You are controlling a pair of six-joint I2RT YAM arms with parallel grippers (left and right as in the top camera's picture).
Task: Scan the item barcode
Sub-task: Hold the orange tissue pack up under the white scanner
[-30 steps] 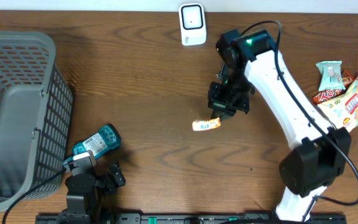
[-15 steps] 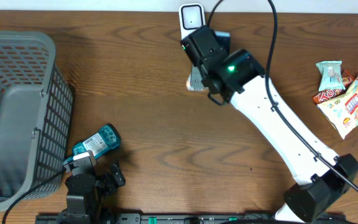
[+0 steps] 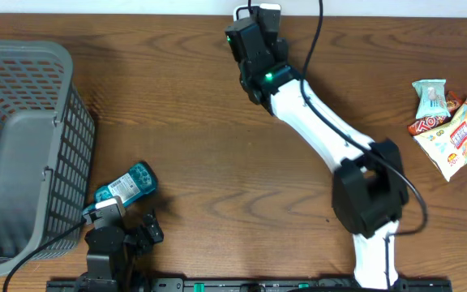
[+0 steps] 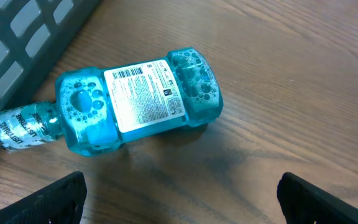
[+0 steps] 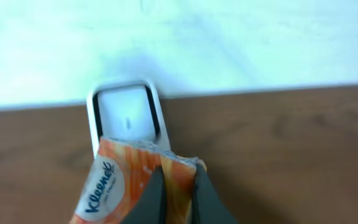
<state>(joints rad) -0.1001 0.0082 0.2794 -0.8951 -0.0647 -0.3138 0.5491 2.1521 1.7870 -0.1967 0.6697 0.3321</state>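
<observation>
The right arm (image 3: 323,130) reaches across the desk (image 3: 201,146) to its far edge. There the right jaws are clenched on an orange tissue pack (image 5: 120,190), pinching it at its upper right corner. The pack hangs right in front of the white scanner (image 5: 128,115), and its top edge overlaps the lower rim of the scanner's dark-framed window. Whether pack and scanner touch cannot be told. A white oval logo on the pack faces the wrist camera; no barcode shows on this side. From overhead the pack is hidden under the arm's wrist, and only slivers of the scanner show past it.

The left jaws are released, spread wide and low at the near left corner of the desk, with nothing between them. Just ahead of them a blue bottle (image 4: 135,99) lies on its side, its white label with a barcode turned up. Its capped neck points toward the grey basket (image 3: 23,146) and lies just beside the basket's wall. At the right edge of the desk, well apart from both arms, a few snack packets (image 3: 448,122) lie in a loose pile.
</observation>
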